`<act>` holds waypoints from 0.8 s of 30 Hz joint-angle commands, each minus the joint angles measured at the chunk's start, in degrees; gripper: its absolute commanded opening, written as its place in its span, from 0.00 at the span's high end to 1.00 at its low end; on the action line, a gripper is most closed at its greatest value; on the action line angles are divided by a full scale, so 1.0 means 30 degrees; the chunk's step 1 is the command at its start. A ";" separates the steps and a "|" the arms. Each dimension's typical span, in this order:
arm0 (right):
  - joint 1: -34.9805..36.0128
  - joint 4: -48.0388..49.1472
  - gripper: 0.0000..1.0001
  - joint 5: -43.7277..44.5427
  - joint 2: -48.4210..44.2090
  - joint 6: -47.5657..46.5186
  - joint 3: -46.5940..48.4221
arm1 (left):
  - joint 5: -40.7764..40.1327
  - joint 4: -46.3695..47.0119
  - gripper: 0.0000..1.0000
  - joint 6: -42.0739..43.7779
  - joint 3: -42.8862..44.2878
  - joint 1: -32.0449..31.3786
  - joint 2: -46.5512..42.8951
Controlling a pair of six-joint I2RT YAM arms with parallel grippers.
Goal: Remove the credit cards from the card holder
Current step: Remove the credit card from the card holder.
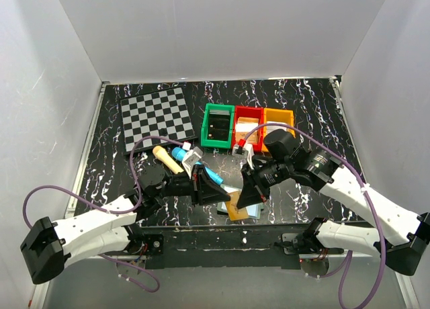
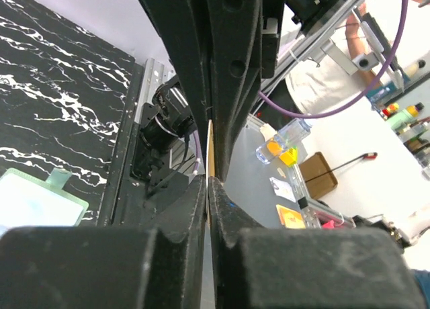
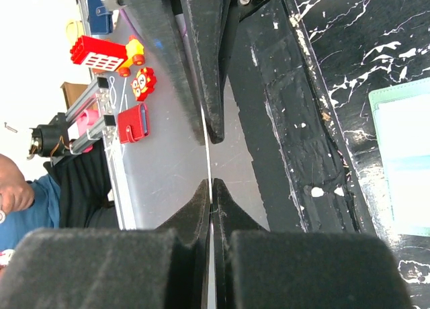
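A thin tan credit card (image 1: 236, 208) is held between my two grippers high above the near part of the table. It shows edge-on in the left wrist view (image 2: 210, 144) and in the right wrist view (image 3: 209, 154). My left gripper (image 1: 225, 196) (image 2: 208, 181) is shut on one end of it. My right gripper (image 1: 243, 200) (image 3: 212, 183) is shut on the other end, tip to tip with the left. The card holder (image 1: 254, 213) lies open and flat under them, pale blue-green. It also shows in the left wrist view (image 2: 33, 201) and the right wrist view (image 3: 403, 161).
A checkered board (image 1: 156, 117) lies at the back left. Green (image 1: 218, 126), red (image 1: 247, 127) and orange (image 1: 277, 123) bins stand at the back centre. A tan cylinder (image 1: 166, 159) and a blue tube (image 1: 201, 169) lie behind the left gripper.
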 commanded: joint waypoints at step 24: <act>-0.2229 1.2280 0.50 0.2660 -0.5142 0.7712 -0.4888 | -0.8155 0.4639 1.00 -0.3366 -0.3900 0.0012 -0.4960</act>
